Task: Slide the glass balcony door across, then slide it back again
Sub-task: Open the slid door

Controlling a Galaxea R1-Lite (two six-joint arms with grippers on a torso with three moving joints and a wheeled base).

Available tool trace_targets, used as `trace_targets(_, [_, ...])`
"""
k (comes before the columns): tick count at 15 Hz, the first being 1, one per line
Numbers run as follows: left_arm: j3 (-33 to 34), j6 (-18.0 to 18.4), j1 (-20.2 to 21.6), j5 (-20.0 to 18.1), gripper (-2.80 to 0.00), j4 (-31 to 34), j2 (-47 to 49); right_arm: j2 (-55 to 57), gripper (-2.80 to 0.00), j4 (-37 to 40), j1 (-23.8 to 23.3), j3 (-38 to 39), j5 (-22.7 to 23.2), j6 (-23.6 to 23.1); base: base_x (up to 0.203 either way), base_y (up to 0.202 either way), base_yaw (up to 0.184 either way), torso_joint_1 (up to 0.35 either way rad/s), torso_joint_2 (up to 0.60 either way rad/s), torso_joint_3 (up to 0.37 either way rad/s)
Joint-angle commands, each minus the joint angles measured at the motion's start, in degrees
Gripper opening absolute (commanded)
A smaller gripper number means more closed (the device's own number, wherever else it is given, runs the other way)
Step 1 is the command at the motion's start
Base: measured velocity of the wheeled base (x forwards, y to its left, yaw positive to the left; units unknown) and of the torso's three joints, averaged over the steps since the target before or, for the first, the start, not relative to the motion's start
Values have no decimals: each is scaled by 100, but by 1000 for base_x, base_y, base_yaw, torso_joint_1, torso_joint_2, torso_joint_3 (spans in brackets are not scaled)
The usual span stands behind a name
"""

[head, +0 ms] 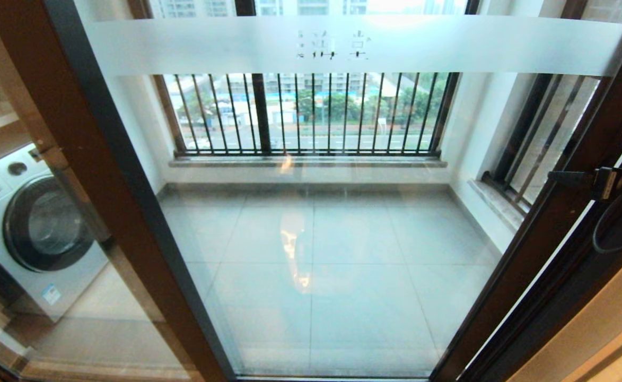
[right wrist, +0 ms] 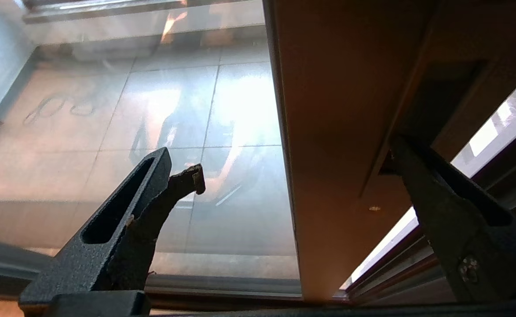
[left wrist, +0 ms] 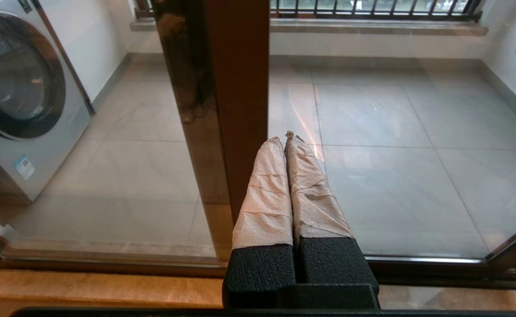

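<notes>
The glass balcony door (head: 316, 239) fills the head view, with a frosted band (head: 342, 45) near its top and dark brown stiles on both sides. My right gripper (head: 581, 179) is at the door's right stile (head: 549, 233) and stands wide open. In the right wrist view the right gripper (right wrist: 295, 160) straddles that stile (right wrist: 328, 132): one finger (right wrist: 438, 193) reaches the dark handle slot (right wrist: 442, 97), the other (right wrist: 152, 198) hangs in front of the glass. My left gripper (left wrist: 284, 140) is shut on nothing, its taped tips just in front of the left stile (left wrist: 240, 88).
A washing machine (head: 29, 228) stands behind the glass at the left. Black-barred railings (head: 311, 114) close off the far side of the tiled balcony. A thin bright gap (head: 581, 223) runs between the right stile and the fixed frame. A wooden sill (left wrist: 86, 288) lies below the door track.
</notes>
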Motion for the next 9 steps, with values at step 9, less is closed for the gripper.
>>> trace_targets(9, [0,0,1,3,-280,-1,-3,-607,0,25,84,269,2,9,0,0,0,0,0,0])
